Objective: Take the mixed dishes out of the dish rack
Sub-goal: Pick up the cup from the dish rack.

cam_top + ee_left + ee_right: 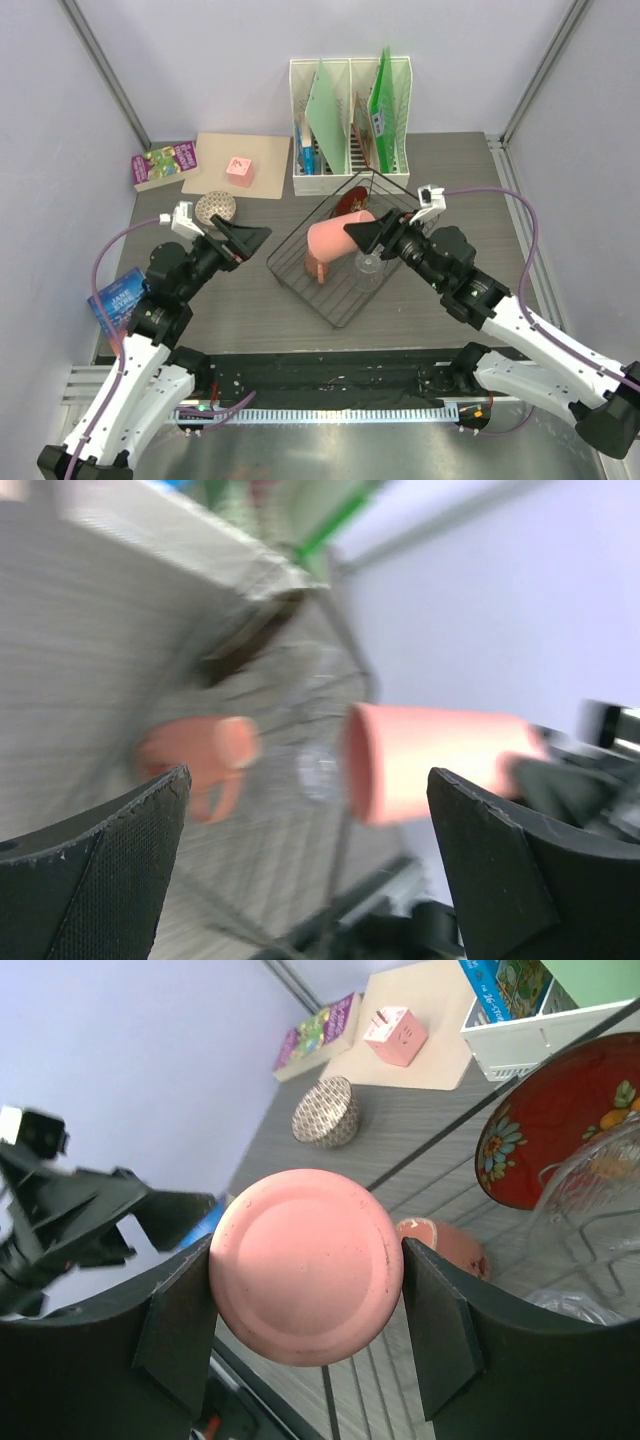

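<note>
The black wire dish rack (335,290) stands at mid-table. My right gripper (352,233) is shut on the larger pink cup (328,240) and holds it on its side above the rack. In the right wrist view the cup's base (305,1265) fills the gap between the fingers (440,1330). The smaller pink cup (318,268) with a handle lies in the rack; it also shows in the right wrist view (445,1247). The clear glass (368,264) and the red plate (349,203) are in the rack too. My left gripper (262,236) is open and empty, left of the rack, pointing at the cup (430,760).
A white file holder (350,120) stands behind the rack. A patterned bowl (215,208), a pink cube (239,169) on a tan board, and books (165,163) lie at the back left. A blue book (118,295) lies at the left edge.
</note>
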You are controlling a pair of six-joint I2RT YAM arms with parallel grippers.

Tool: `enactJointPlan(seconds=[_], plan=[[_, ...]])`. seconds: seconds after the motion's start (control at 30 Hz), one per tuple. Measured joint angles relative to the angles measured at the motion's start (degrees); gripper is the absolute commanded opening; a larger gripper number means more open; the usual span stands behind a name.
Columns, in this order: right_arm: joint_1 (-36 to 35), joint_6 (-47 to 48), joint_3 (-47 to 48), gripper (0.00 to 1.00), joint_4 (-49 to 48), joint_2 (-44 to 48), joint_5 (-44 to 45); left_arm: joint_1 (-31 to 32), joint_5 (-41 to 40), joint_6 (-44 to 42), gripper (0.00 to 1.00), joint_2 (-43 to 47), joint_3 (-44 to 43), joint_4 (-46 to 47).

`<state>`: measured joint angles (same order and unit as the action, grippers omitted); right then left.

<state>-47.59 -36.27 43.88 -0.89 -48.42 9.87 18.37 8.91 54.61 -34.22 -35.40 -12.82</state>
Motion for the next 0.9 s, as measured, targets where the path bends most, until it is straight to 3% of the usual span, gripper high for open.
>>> enactJointPlan(seconds=[0.13, 0.3, 0.5, 0.6, 0.73, 0.9], plan=[[7.7, -10.1, -5.7, 0.01, -10.9, -1.3, -10.4, 0.0, 9.9, 7.5, 1.00, -1.1, 3.2, 16.2], [8.7, -18.8, -7.5, 0.01, -24.8, -5.4, -20.3, 0.0, 17.7, 14.3, 1.00, -4.1, 5.9, 30.4], [8.7, -24.3, -7.5, 0.01, -34.7, -10.5, -25.9, 0.0, 22.3, 18.3, 0.99, -7.4, 6.3, 37.5], [8.7, -25.6, -7.5, 0.01, -37.2, -12.4, -27.2, 0.0, 23.3, 18.9, 0.90, -7.5, 6.3, 39.2], [8.7, -26.7, -7.5, 0.01, -39.7, -14.7, -28.2, 0.0, 24.2, 19.1, 0.60, -7.4, 6.3, 40.7], [8.7, -27.4, -7.6, 0.01, -41.2, -16.3, -28.7, 0.1, 24.8, 19.7, 0.51, -7.2, 6.3, 41.6]])
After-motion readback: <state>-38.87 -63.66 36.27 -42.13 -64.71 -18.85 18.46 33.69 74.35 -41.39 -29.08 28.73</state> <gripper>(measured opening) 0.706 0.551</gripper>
